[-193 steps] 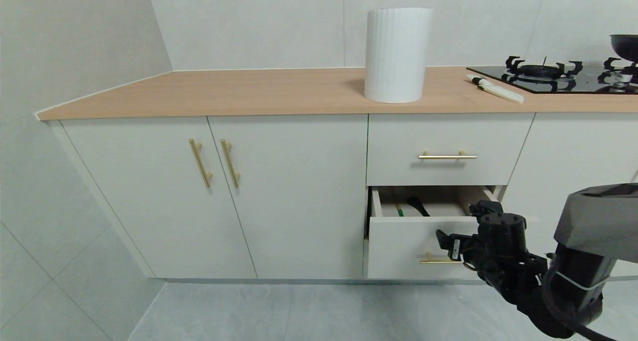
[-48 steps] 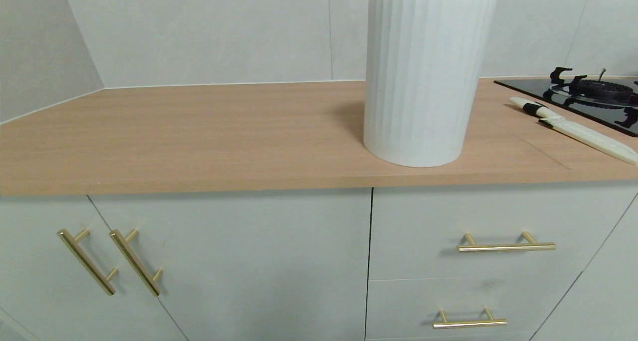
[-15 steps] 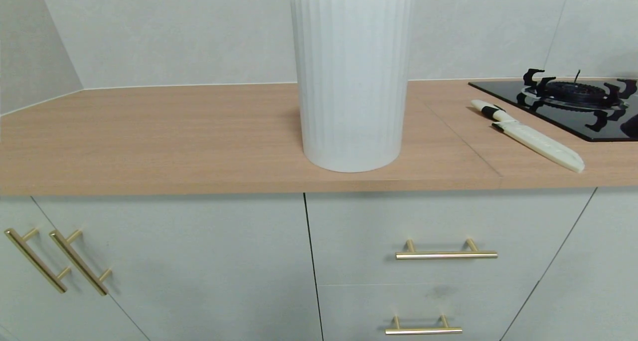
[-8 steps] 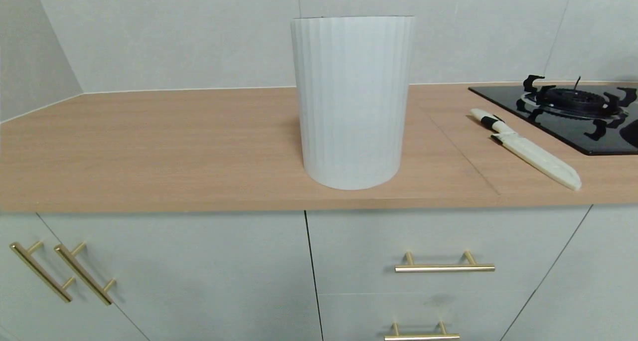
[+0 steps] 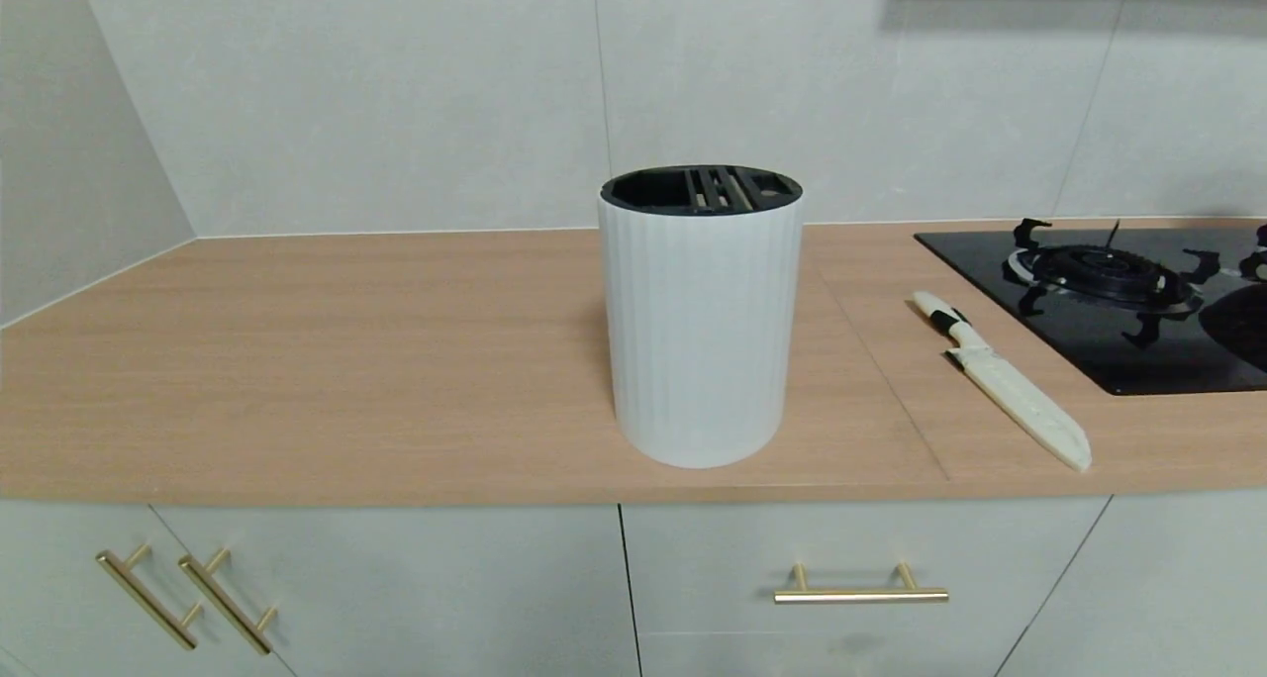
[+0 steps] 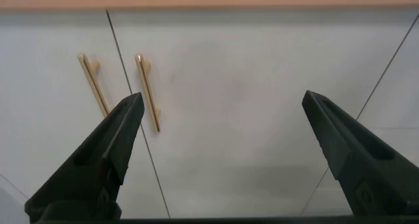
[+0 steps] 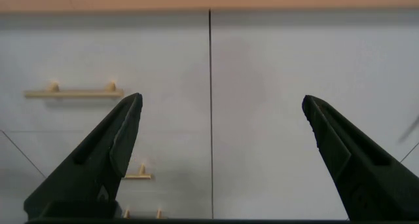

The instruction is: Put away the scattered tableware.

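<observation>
A cream knife (image 5: 1002, 381) with a black band on its handle lies on the wooden countertop (image 5: 297, 360), right of a tall white ribbed holder (image 5: 701, 321) whose black slotted top faces up. My left gripper (image 6: 222, 106) is open and empty below the counter edge, facing the cabinet doors with two gold handles (image 6: 147, 92). My right gripper (image 7: 222, 106) is open and empty too, facing the drawer fronts (image 7: 72, 92) under the counter.
A black gas hob (image 5: 1099, 301) with pan supports sits at the right end of the counter, close to the knife. Grey tiled wall runs behind. The drawer (image 5: 859, 594) under the holder is closed. A wide bare stretch of counter lies left of the holder.
The head camera has risen, so the holder's slotted top now shows and the lower drawer has dropped out of sight. The drawer open 12.9 s ago is closed; the knife has not moved.
</observation>
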Robot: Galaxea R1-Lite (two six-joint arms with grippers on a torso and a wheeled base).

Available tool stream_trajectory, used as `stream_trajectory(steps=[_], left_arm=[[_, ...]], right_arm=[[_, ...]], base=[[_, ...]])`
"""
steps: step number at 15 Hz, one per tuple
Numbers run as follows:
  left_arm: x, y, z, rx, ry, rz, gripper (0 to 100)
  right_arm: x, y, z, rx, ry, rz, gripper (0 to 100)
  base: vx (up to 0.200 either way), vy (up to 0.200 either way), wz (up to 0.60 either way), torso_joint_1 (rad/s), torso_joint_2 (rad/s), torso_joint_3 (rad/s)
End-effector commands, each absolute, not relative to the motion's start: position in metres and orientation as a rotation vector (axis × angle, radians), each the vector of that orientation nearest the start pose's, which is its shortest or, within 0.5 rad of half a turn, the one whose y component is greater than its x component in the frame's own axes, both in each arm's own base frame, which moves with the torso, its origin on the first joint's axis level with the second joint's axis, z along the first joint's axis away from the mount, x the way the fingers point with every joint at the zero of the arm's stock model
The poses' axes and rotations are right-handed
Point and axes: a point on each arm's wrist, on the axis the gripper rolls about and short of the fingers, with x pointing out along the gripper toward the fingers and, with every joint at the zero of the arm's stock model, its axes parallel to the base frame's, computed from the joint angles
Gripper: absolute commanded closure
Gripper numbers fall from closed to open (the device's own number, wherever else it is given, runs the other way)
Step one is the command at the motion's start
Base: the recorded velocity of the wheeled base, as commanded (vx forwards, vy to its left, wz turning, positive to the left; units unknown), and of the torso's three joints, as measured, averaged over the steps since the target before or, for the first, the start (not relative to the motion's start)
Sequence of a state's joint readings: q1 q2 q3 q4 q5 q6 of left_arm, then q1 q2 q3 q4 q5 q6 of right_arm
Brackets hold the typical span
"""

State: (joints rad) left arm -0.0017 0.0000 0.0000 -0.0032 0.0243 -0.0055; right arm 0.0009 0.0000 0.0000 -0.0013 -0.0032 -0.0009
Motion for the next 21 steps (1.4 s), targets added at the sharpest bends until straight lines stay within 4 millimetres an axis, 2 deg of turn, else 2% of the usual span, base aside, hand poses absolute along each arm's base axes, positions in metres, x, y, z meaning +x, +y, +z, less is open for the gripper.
stream_trajectory(steps=[1, 21], left_arm=[[-0.0227, 0.0006, 0.0758, -0.006, -0.002, 0.023, 0], [-0.0227, 0.0006, 0.0758, -0.006, -0.002, 0.023, 0]], right_arm=[[-0.0227, -0.0001, 0.0757, -0.002, 0.0, -0.002, 0], [-0.0227, -0.0001, 0.0757, -0.002, 0.0, -0.002, 0]], base=[[0.0, 0.0, 0.0, 0.193, -0.47, -0.286], [0.0, 0.0, 0.0, 0.242, -0.53, -0.293]])
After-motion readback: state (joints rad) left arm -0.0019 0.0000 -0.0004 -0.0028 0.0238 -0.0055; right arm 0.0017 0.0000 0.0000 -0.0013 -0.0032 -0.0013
